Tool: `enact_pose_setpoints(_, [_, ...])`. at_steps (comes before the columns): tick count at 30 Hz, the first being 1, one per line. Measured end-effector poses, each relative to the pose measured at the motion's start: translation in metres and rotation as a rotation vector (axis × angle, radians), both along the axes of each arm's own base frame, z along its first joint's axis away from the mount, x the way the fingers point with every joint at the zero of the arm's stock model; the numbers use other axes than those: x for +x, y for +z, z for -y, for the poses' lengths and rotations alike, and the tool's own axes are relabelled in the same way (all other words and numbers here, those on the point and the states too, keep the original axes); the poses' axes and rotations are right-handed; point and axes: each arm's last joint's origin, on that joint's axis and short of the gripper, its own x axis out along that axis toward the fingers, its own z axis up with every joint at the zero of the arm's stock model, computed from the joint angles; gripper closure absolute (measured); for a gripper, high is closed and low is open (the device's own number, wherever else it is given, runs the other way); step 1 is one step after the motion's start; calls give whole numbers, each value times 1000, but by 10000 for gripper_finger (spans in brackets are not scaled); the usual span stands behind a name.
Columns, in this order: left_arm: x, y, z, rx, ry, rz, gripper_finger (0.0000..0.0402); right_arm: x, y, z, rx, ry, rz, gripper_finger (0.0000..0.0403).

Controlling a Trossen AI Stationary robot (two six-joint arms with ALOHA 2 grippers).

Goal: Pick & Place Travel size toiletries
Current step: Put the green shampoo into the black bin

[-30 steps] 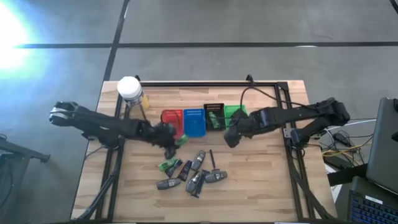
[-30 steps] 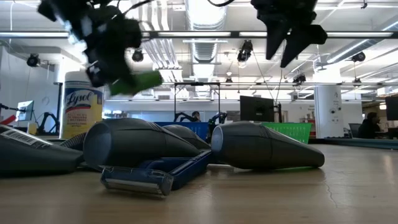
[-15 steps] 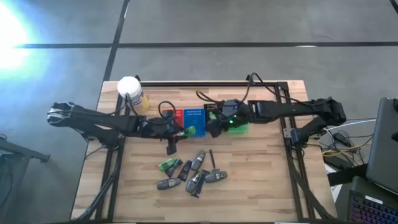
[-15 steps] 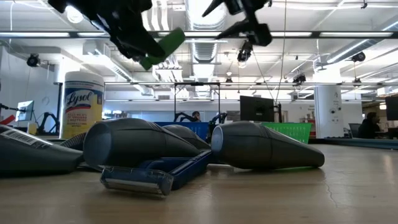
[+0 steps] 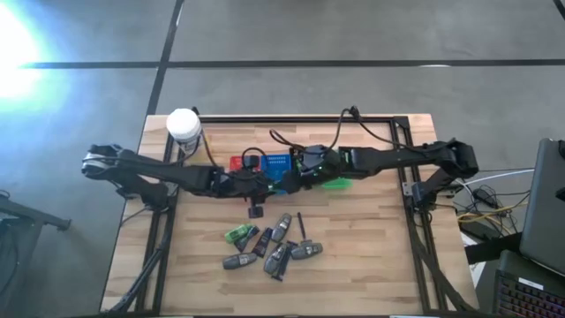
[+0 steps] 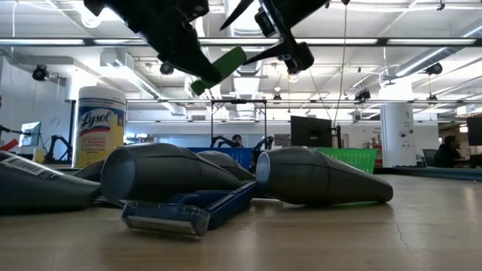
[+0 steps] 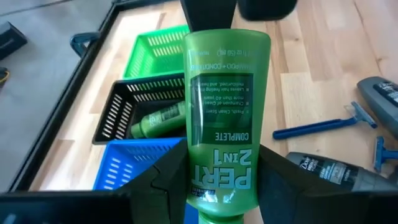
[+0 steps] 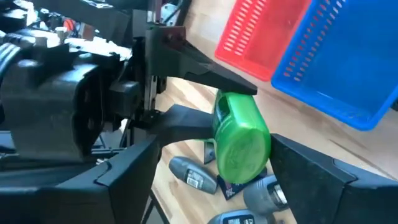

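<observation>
My left gripper (image 7: 214,180) is shut on a green Pert bottle (image 7: 224,106), held in the air over the trays (image 5: 281,185). My right gripper (image 8: 214,146) is open and faces it from the table's right. Its fingers stand on either side of the bottle's free end (image 8: 242,146), apart from it. In the low view the bottle (image 6: 218,69) slants upward between the left gripper (image 6: 188,53) and the right gripper (image 6: 237,45). A second green bottle (image 7: 158,121) lies in the black tray (image 7: 118,115). The other toiletries (image 5: 274,243) lie in a heap on the table. My left gripper pinches the green bottle between its two fingers at the end that bears the word PERT (image 7: 217,177). The fingers (image 7: 165,180) slant down from the table's left and cross the bottle. The bottle is lifted clear and sticks out forward, its free end tilted upward.
Red tray (image 5: 240,163), blue tray (image 5: 276,162) and green tray (image 5: 337,183) stand in a row below the grippers. A white-capped Lysol jar (image 5: 184,128) is at the far left corner. Dark tubes (image 6: 173,173) and a blue razor (image 6: 188,213) lie near the low camera.
My left gripper has carried the green bottle up and toward the table's right and far side, over the trays, and the bottle's free end has tipped upward. My right gripper has swung toward the table's left, from beside the green tray to the bottle's free end.
</observation>
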Motion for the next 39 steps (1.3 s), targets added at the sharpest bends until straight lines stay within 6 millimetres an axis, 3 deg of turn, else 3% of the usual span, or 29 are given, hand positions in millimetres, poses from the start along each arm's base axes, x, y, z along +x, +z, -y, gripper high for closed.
enact_pose_setpoints(5, [2, 3, 0, -2, -1, 9, 253, 2, -6, 0, 19, -12, -32, 112])
enact_pose_setpoints(12, [3, 6, 0, -6, -2, 40, 253, 3, -10, 1, 19, -25, -45, 158])
enact_pose_setpoints(24, [5, 9, 1, 4, -15, 70, 251, 2, -10, 2, 0, -37, -60, 271])
enact_pose_setpoints(28, [3, 10, 2, 7, -15, 67, 228, 2, -9, 3, -45, -27, -55, 310])
enact_pose_setpoints(34, [-18, 15, 2, -89, 70, -1, 167, -10, -13, 10, -174, -52, -198, 309])
enact_pose_setpoints(39, [-52, 14, -2, -236, 236, -109, 134, -34, -13, 13, -396, -151, -415, 303])
